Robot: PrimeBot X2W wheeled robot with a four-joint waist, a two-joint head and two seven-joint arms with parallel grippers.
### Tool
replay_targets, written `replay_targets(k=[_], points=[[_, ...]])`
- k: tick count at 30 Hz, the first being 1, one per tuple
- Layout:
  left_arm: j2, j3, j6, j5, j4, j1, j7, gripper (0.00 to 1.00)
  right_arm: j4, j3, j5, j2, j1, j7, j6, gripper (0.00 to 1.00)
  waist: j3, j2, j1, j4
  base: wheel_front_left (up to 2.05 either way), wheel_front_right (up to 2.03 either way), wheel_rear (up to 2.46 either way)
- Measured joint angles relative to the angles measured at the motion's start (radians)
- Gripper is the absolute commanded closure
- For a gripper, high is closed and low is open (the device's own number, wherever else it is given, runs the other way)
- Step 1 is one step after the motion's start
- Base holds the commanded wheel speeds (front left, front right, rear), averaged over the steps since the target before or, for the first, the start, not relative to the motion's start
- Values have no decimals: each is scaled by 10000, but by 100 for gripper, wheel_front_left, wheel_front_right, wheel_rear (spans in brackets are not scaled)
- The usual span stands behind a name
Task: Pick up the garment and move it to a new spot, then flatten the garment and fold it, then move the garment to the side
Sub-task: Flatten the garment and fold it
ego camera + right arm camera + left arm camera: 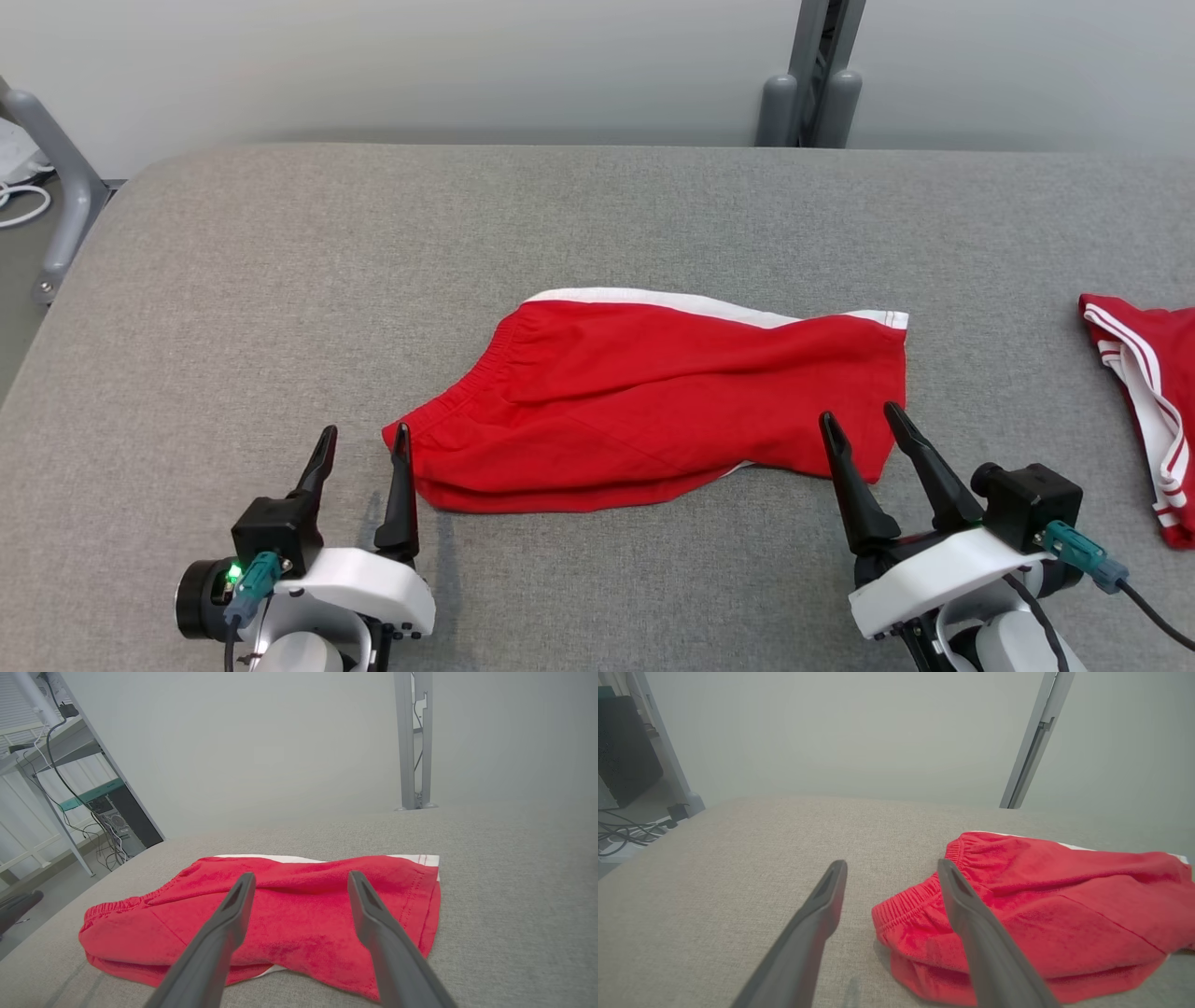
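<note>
The red, white-edged garment [653,401] lies folded. It stretches between left gripper [364,434] and right gripper [861,415], both gaping empty.

A striped red garment [1167,364] runs off the head view's right edge; the folded garment [653,401] hides its own underside

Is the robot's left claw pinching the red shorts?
No, the left gripper stands open beside the red shorts, with bare grey table showing between its two fingers.
</note>
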Motion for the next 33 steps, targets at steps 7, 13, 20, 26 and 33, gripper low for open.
replay_targets(k=[7,13,20,26,33], points=[[4,303,21,221,-150,-28,0,0,-8,-88,-2,4,10,-52,0,0,-96,0,0,100,0,0,0],[-4,150,-13,207,-468,166,0,0,12,-150,-2,4,63,-79,0,0,-169,0,0,116,0,0,0],[0,-270,2,15,-610,164,0,0,98,-81,-102,-270,-437,207,0,0,-46,0,0,316,0,0,0],[-6,-573,8,-148,-558,7,0,0,869,470,-61,-1070,-2068,1354,0,0,280,0,0,721,0,0,0],[-4,-1064,96,-487,-531,-187,0,0,2495,1569,470,-2362,-3534,2433,0,0,717,0,0,1401,0,0,0]])
